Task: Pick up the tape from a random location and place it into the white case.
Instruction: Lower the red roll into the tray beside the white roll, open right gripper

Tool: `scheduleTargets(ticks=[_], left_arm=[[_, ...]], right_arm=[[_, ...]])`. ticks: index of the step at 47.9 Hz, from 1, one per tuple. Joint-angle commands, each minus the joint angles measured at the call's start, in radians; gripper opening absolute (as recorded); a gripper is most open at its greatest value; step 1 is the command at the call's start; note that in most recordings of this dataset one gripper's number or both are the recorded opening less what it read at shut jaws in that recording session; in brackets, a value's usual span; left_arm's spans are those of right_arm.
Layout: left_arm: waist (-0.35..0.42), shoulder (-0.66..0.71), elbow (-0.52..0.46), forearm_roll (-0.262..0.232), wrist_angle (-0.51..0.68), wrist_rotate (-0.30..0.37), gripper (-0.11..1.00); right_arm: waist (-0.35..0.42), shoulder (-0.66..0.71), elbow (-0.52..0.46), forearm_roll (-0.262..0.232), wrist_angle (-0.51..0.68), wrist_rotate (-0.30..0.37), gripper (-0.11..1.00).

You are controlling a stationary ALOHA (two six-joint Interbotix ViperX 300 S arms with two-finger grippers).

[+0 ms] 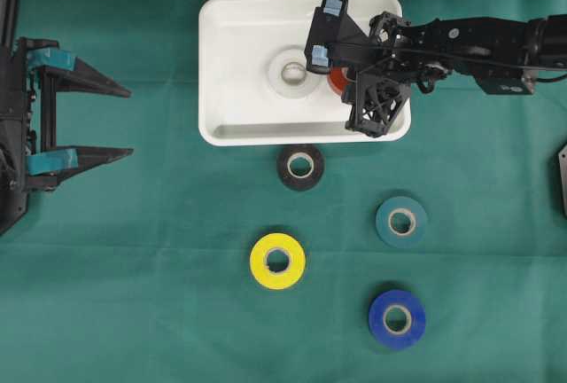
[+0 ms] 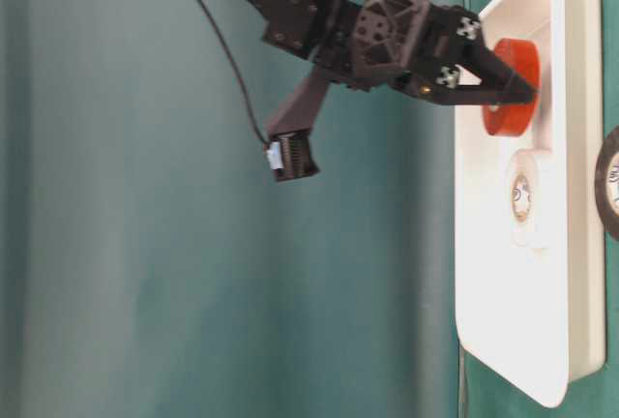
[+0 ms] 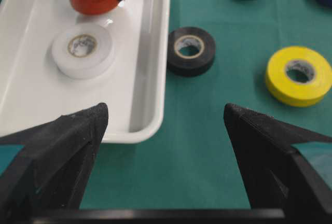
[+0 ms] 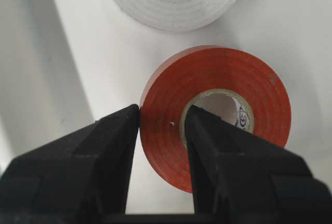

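1. The right end effector (image 4: 161, 130) is clamped on the wall of the red tape (image 4: 215, 115), one finger outside the roll and one down through its core, and it hangs over the white case (image 1: 221, 64).
2. Where is the tape? Inside the case's rim, near the right end; from the table-level view I judge it at or just above the floor, but I cannot tell if it touches.
3. Risk one: open too soon with the roll tilted, and it could land on edge and roll against the rim or into its neighbour.
4. Risk two: the inner finger sits snug in the core, so a lift before the jaws spread fully could drag the roll back up.
5. Risk three: the white tape (image 3: 83, 50) lies just beside it in the middle of the case, apart for now; a sideways slip on release could knock it.
6. Contents of the case: the white tape flat on the floor, plus the red one arriving. Nothing else shows inside.
7. Outside on the green bench (image 1: 133, 294): black tape (image 1: 300, 167) just beside the case's near rim, then teal tape (image 1: 401, 221), yellow tape (image 1: 278, 261) and blue tape (image 1: 397, 318) farther off.
8. The left end effector (image 1: 124, 121) waits at the left, jaws spread wide, holding nothing.
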Motion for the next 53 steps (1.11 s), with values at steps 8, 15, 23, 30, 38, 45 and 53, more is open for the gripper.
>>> scheduleTargets(ticks=[8,15,23,30,38,45,53], left_arm=[[-0.002,0.006,-0.012,-0.002,-0.005,0.000,0.97],[-0.002,0.005,-0.011,0.000,-0.005,0.000,0.97],[-0.002,0.006,-0.011,-0.002,-0.005,0.000,0.97],[-0.002,0.006,-0.011,-0.002,-0.006,0.000,0.97],[-0.002,0.005,-0.011,-0.002,-0.005,0.000,0.97],[-0.002,0.005,-0.011,-0.002,-0.005,0.000,0.97],[-0.002,0.006,-0.011,-0.002,-0.005,0.000,0.97]], right_arm=[[-0.005,-0.002,0.002,0.003,-0.025,0.005,0.31],[-0.005,-0.002,0.000,0.003,-0.025,0.006,0.31],[-0.003,-0.002,0.000,0.003,-0.021,0.005,0.31],[-0.005,-0.002,0.000,0.003,-0.017,0.000,0.31],[-0.005,-0.003,-0.003,0.002,-0.012,0.005,0.31],[-0.005,-0.025,-0.005,-0.003,-0.012,0.003,0.69],[-0.003,-0.087,-0.009,-0.006,0.009,0.002,0.91]])
